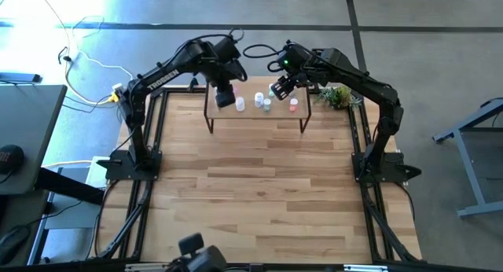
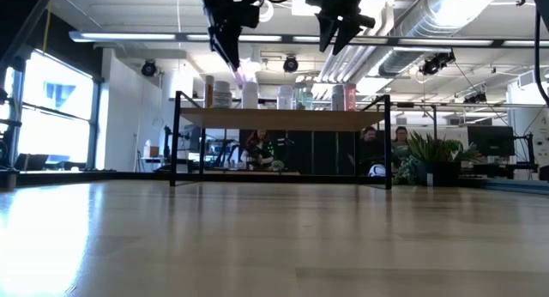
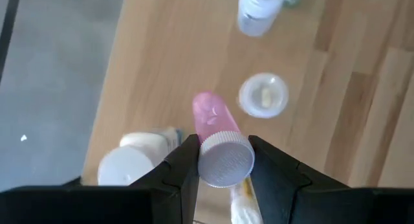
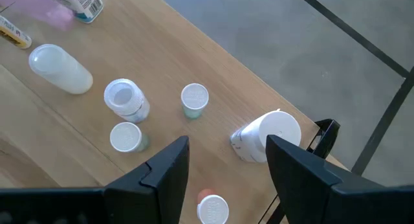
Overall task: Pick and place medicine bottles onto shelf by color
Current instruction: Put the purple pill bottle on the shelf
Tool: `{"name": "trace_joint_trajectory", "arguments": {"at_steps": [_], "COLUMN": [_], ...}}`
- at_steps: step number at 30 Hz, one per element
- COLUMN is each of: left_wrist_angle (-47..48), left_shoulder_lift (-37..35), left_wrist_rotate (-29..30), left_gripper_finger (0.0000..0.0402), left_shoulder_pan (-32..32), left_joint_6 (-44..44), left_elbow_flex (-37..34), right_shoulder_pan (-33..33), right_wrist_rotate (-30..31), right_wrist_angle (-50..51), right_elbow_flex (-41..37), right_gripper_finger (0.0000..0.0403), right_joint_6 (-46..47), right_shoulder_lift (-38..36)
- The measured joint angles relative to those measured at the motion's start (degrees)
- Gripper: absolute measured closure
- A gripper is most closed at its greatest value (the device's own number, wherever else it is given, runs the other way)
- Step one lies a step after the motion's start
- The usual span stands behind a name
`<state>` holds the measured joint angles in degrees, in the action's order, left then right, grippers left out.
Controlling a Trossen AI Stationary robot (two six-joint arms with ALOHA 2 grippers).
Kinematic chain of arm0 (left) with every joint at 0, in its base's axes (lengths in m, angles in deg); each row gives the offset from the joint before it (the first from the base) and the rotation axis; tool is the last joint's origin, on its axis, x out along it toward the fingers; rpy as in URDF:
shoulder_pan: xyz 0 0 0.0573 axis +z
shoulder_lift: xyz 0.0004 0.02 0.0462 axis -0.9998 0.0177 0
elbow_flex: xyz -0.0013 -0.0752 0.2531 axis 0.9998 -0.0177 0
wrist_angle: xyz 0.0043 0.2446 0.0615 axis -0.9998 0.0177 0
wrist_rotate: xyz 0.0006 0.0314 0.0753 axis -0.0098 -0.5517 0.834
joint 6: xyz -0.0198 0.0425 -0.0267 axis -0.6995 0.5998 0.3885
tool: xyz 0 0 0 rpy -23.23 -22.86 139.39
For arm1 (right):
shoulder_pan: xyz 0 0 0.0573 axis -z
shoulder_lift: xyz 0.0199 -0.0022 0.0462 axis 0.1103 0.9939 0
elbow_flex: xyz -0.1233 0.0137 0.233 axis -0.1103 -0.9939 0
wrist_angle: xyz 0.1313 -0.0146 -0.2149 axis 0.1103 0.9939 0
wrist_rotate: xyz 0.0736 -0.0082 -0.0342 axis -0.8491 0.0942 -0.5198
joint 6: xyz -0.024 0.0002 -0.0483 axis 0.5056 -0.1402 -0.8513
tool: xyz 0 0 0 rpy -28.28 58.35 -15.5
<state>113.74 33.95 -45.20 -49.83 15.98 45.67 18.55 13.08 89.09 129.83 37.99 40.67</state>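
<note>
The left gripper (image 3: 223,162) hangs over the left part of the shelf (image 1: 277,119), jaws pinching a pink bottle (image 3: 213,123) by its ribbed white cap — the bottle is tilted and, from the low view, lifted off the board rather than standing on it. Just beside it in the left wrist view sit a fat white-capped bottle (image 3: 132,160) and a small clear one (image 3: 263,94) with something pale inside; what exactly can't be made out.

The right gripper (image 4: 226,169) hovers above the middle-right of the shelf, jaws about half open with nothing between them. Under it there's a loose cluster of upright bottles: two teal-tinted ones (image 4: 195,100), a clear-ish capped one (image 4: 125,98), a bigger white bottle (image 4: 268,134) near the shelf's edge, and an orange-red one (image 4: 212,208) closest to the jaws. A large frosted bottle (image 4: 59,68) stands a bit apart.

All of it is on the shelf, which stands at the far end of the table (image 1: 259,193).
</note>
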Motion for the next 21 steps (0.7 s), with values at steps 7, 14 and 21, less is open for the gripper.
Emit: {"name": "trace_joint_trajectory", "arguments": {"at_steps": [7,14,21], "left_wrist_angle": [3.4,5.9,7.4], "left_shoulder_lift": [0.0,0.1,3.0], "left_wrist_rotate": [2.5,2.3,1.3], "left_gripper_finger": [0.0293,0.0294,0.0294], "left_shoulder_pan": [-1.0,-0.9,-1.5], "left_joint_6": [-2.3,-5.7,-6.8], "left_elbow_flex": [-1.5,-1.5,-1.6], "right_shoulder_pan": [-0.2,-0.2,-0.2], "right_wrist_rotate": [0.0,0.0,0.0], "right_wrist_angle": [0.0,0.0,0.0], "right_elbow_flex": [0.0,0.0,0.0], "right_gripper_finger": [0.0206,0.0206,0.0206], "right_joint_6": [0.0,0.0,0.0], "right_shoulder_lift": [0.0,0.0,0.0]}}
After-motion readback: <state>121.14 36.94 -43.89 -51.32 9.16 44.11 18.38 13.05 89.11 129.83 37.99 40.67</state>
